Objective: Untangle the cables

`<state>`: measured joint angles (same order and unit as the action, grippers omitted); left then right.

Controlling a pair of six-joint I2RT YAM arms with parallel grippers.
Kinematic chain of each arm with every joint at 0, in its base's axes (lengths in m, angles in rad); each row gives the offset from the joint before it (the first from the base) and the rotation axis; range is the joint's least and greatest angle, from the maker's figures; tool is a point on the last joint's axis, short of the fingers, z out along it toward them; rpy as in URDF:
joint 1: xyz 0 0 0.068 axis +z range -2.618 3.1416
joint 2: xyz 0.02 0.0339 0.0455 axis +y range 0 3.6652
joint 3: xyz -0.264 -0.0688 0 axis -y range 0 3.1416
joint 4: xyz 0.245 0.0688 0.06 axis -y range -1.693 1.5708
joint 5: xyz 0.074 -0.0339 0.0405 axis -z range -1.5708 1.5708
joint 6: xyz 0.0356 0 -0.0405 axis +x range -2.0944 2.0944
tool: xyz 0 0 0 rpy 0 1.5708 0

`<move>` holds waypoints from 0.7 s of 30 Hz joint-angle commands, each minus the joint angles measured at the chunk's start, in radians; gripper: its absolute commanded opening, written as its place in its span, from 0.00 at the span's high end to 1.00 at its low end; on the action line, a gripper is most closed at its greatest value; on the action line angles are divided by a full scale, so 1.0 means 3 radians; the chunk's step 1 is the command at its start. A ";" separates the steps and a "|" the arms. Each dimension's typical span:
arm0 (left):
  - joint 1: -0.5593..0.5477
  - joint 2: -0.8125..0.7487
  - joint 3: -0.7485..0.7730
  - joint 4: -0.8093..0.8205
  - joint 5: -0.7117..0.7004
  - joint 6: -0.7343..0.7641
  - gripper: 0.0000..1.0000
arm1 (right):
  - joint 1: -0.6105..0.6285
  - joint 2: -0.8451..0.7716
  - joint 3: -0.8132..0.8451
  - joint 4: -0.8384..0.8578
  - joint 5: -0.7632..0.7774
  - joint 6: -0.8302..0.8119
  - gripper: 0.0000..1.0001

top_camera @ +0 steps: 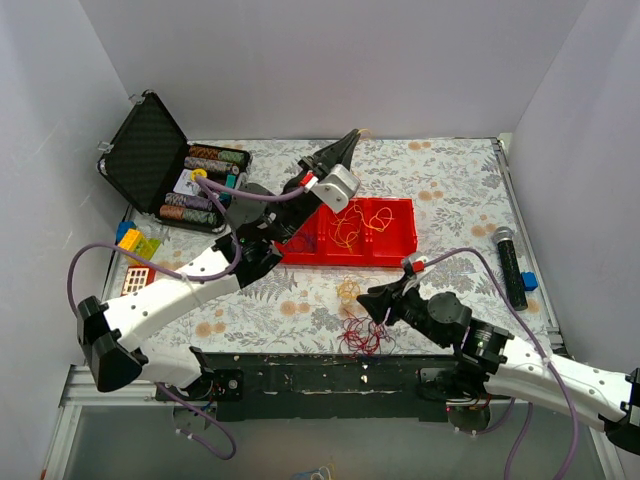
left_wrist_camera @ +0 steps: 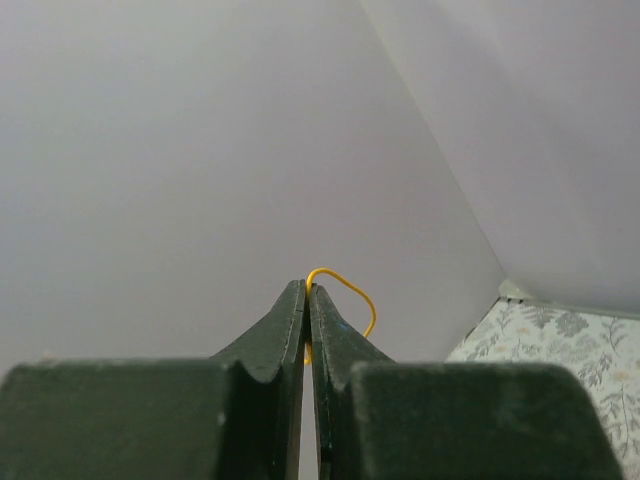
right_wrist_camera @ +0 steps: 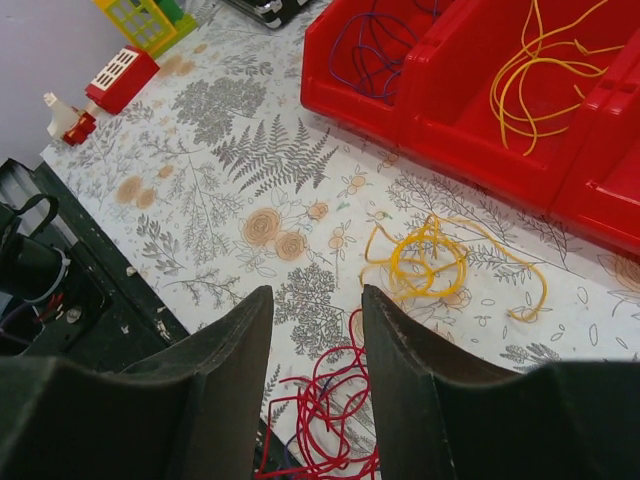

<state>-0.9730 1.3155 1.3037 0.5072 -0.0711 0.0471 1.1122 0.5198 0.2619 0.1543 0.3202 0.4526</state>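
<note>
My left gripper [top_camera: 352, 136] is raised above the far edge of the red tray [top_camera: 400, 250] and is shut on a thin yellow cable [left_wrist_camera: 345, 285], which loops out past the fingertips. My right gripper [right_wrist_camera: 315, 305] is open and empty, hovering just above a bunch of red cables [right_wrist_camera: 335, 420] with a purple strand in it, near the table's front edge [top_camera: 362, 335]. A small yellow cable bunch [right_wrist_camera: 430, 265] lies loose on the cloth between the red bunch and the tray [top_camera: 348, 290]. Yellow cables [right_wrist_camera: 545, 70] and purple cables [right_wrist_camera: 375, 50] lie in the tray's compartments.
An open black case [top_camera: 160, 165] with rows of poker chips stands at the back left. Toy blocks [top_camera: 138, 262] lie at the left edge. A black microphone [top_camera: 508, 262] and a blue piece [top_camera: 529, 281] lie at the right. A black rail [top_camera: 320, 370] runs along the front.
</note>
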 commanded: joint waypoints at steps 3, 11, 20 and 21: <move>0.0160 0.0140 -0.0250 0.0293 -0.0223 -0.0039 1.00 | 0.0005 -0.0305 0.0073 -0.0284 0.0134 0.0046 0.50; 0.0410 0.0508 -0.0194 0.0396 -0.0540 -0.0269 1.00 | 0.0005 -0.0505 0.0068 -0.0489 0.0216 0.0035 0.51; 0.0528 0.0835 -0.0183 0.0452 -0.0367 -0.0347 1.00 | 0.0010 -0.0454 0.0047 -0.0458 0.0231 0.0056 0.51; 0.0543 0.0861 -0.0244 0.0533 -0.0321 -0.0280 1.00 | 0.0010 -0.0444 0.0053 -0.0458 0.0231 0.0056 0.51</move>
<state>-0.8185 1.5597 1.2240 0.6121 -0.2001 -0.0452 1.1122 0.3790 0.2619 -0.0059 0.3683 0.4675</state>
